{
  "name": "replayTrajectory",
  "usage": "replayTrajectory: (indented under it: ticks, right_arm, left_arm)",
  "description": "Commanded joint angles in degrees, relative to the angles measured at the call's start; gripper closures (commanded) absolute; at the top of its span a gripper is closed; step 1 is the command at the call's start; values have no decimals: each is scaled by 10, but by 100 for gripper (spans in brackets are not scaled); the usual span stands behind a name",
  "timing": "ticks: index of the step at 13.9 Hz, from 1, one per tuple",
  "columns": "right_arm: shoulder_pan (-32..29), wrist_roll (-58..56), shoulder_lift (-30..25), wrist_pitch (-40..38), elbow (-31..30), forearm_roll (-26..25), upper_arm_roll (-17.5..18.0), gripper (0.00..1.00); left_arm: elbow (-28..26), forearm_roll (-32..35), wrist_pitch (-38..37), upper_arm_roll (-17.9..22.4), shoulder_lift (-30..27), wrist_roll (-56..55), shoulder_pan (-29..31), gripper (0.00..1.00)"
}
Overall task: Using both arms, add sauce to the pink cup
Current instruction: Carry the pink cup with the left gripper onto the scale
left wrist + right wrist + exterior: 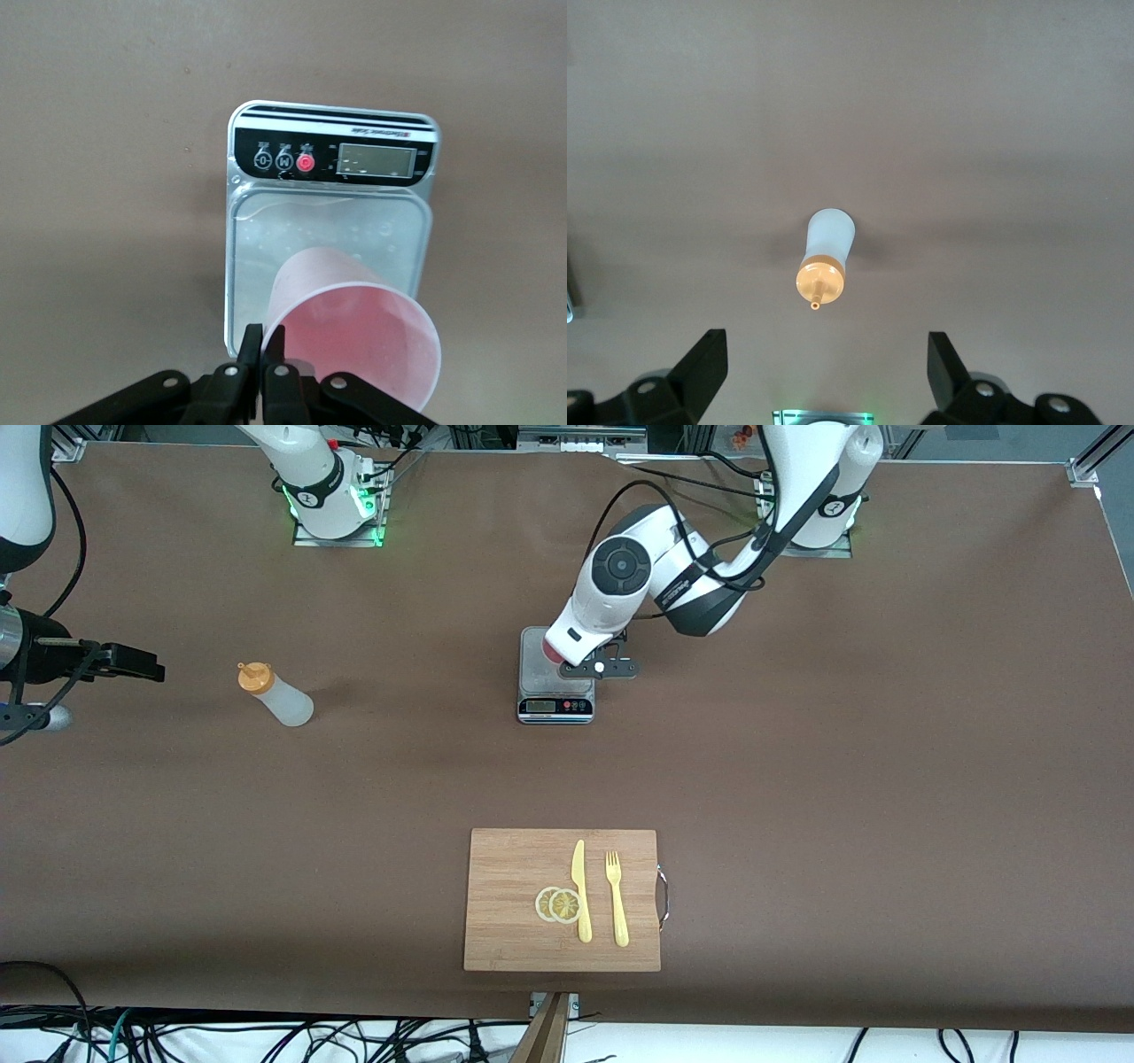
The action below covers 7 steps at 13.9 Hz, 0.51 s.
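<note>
My left tool (263, 354) pinches the rim of the pale pink plastic cup (359, 332) over the silver digital scale (330, 190); my right tool (824, 372) hangs wide apart above the brown surface (797, 779), near the upright translucent orange-capped squeeze bottle (275, 694).

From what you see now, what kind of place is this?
Probably a robotics lab set up as a mock kitchen: two arms bolted to a brown table, a scale, a cutting board with plastic cutlery.
</note>
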Motion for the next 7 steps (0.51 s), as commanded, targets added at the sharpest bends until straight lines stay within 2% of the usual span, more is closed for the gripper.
replayTrajectory:
  ticks: [1,2,3,4,7]
  right_arm:
    - [-4,-4,-2,-7,8,-7,-1,0]
    - [-4,-4,-2,-8,8,-9,-1,0]
    - [-4,-5,-2,-8,8,-8,-1,0]
    - [-5,-9,-2,-9,8,-8,-2,0]
    - [-4,-10,0,-9,7,-8,-2,0]
  left_arm:
    - [21,20,-4,5,16,-22,-9,100]
    - [22,20,-3,5,18,-23,-9,100]
    - [24,19,-3,5,20,-24,-9,72]
    - [24,19,-3,6,20,-25,-8,1]
    - [26,18,-5,5,16,-25,-6,0]
